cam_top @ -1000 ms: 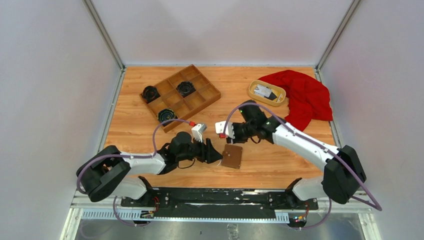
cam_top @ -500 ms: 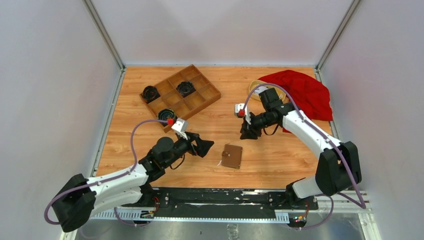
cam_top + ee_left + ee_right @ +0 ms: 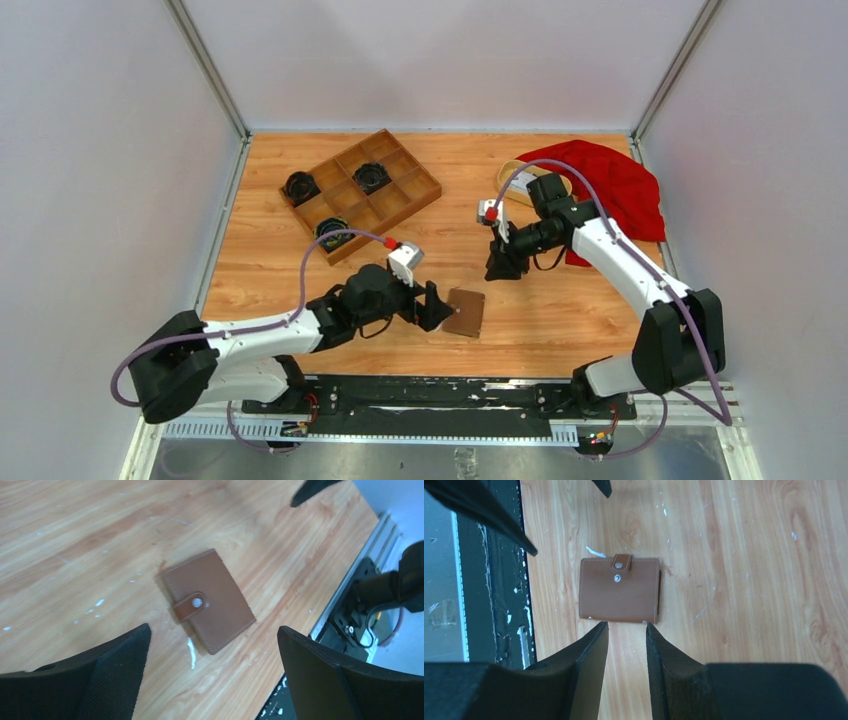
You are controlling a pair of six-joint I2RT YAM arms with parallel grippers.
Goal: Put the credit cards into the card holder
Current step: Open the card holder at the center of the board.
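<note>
The card holder (image 3: 465, 312) lies folded shut on the table near the front edge, brown, with its strap unsnapped. It also shows in the left wrist view (image 3: 207, 600) and the right wrist view (image 3: 619, 590). My left gripper (image 3: 436, 308) is just left of it, low over the wood, jaws wide open and nothing between them (image 3: 211, 631). My right gripper (image 3: 497, 268) hangs above and behind the card holder, pointing down, jaws a narrow gap apart and empty (image 3: 626, 625). The credit cards are partly hidden behind the right arm.
A wooden compartment tray (image 3: 405, 195) with three black round parts sits at the back left. A red cloth (image 3: 615, 190) lies at the back right. The yellow dish (image 3: 512, 178) beside it is mostly covered by my right arm. The table's front rail (image 3: 350, 595) runs close to the card holder.
The left gripper let its jaws go wide, pulled back to the left, then came forward to the card holder again. The right gripper moved right and away from the card holder.
</note>
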